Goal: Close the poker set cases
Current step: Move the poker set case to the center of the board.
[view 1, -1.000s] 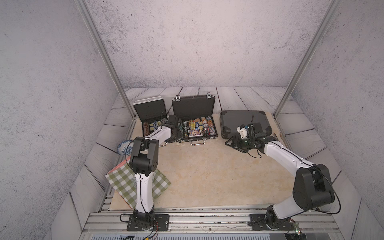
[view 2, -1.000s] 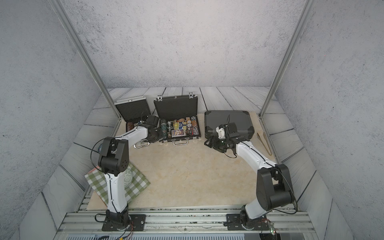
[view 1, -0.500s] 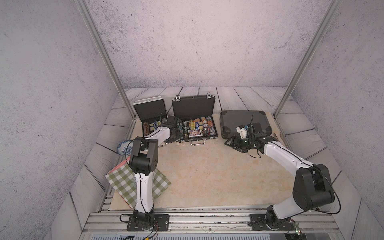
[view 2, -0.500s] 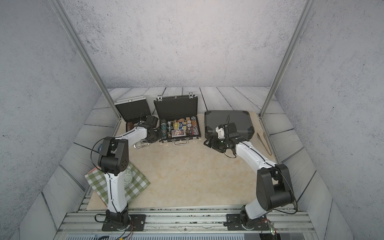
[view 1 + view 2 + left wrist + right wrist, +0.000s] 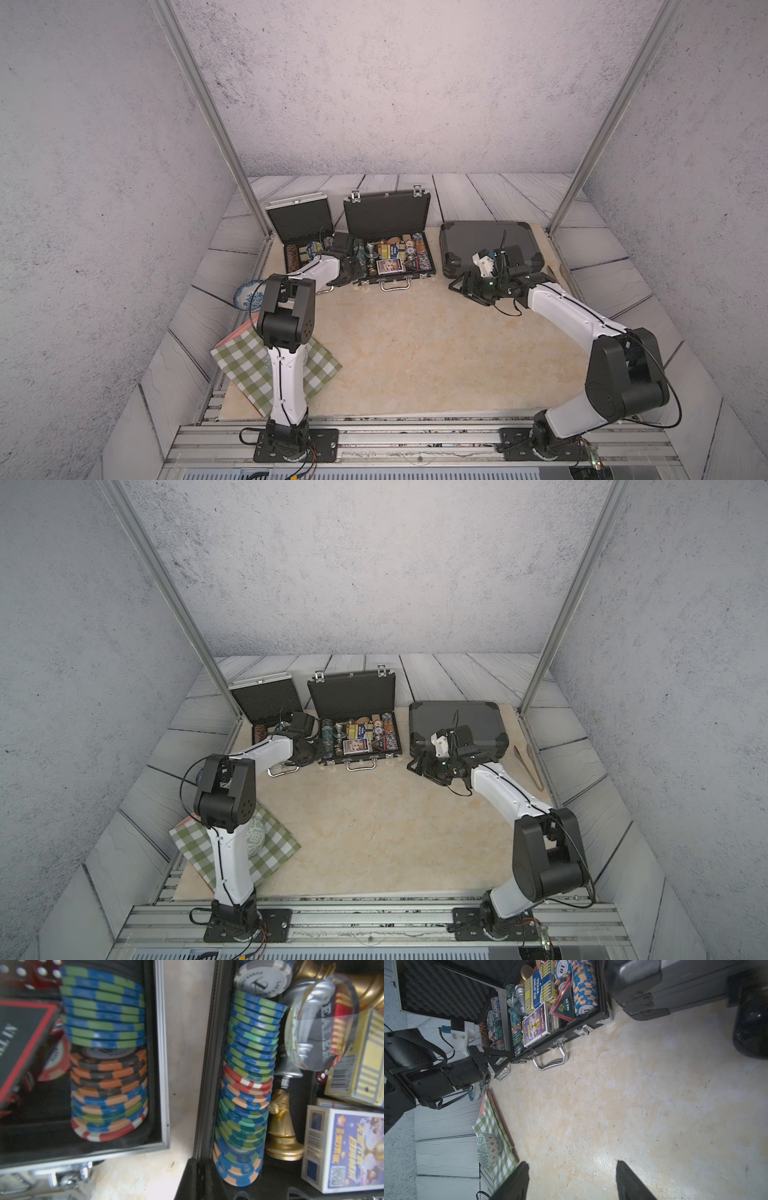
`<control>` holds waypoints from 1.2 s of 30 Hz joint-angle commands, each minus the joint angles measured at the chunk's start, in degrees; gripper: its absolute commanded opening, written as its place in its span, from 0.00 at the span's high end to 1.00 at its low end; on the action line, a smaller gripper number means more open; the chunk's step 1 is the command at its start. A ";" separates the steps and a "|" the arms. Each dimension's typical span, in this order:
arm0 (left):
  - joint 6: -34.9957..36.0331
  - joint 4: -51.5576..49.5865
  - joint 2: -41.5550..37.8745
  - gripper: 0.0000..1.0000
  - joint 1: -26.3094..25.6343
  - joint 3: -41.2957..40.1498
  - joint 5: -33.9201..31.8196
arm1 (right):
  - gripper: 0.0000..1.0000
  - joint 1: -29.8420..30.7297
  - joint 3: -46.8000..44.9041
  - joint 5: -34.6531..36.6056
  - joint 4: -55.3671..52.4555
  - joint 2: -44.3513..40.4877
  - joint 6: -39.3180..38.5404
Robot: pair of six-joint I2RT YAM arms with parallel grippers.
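3 poker cases stand in a row at the far edge of the mat (image 5: 415, 340). The small silver-rimmed case (image 5: 298, 216) and the middle case (image 5: 386, 216) have their lids upright, with chips and card boxes showing inside. The big dark case (image 5: 465, 241) lies shut at the right end.

Much of the left gripper (image 5: 509, 1059) is hard to read. In both top views it is a dark lump between the 2 open cases, and its fingertips cannot be made out there. The left wrist view cuts the fingers (image 5: 209, 1176) off at the frame edge. They are drawn nearly together, with only a thin slit between them, at the near left corner of the middle case beside a row of chips (image 5: 249, 1043). Whether the case wall is nipped in that slit cannot be told. The left arm covers the near edge of the small case and half of the bowl (image 5: 257, 838) on the checked cloth (image 5: 245, 365).

The right gripper (image 5: 572, 1162) hangs released, fingers well apart over bare mat and holding nothing. It sits just in front of the shut case's near left corner.

Since 1 second ago the left fingers have closed in, while that arm has barely shifted. The right arm and all 3 cases lie as they did.
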 commanded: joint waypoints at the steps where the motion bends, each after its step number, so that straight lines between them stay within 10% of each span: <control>1: 0.49 -7.11 -0.60 1.00 -0.30 -4.32 1.41 | 0.32 0.35 0.21 -0.17 -1.32 -1.26 0.11; 36: 4.76 -18.03 -26.71 1.00 -13.81 -26.90 1.28 | 0.34 0.74 3.99 11.68 -12.72 -1.91 -4.63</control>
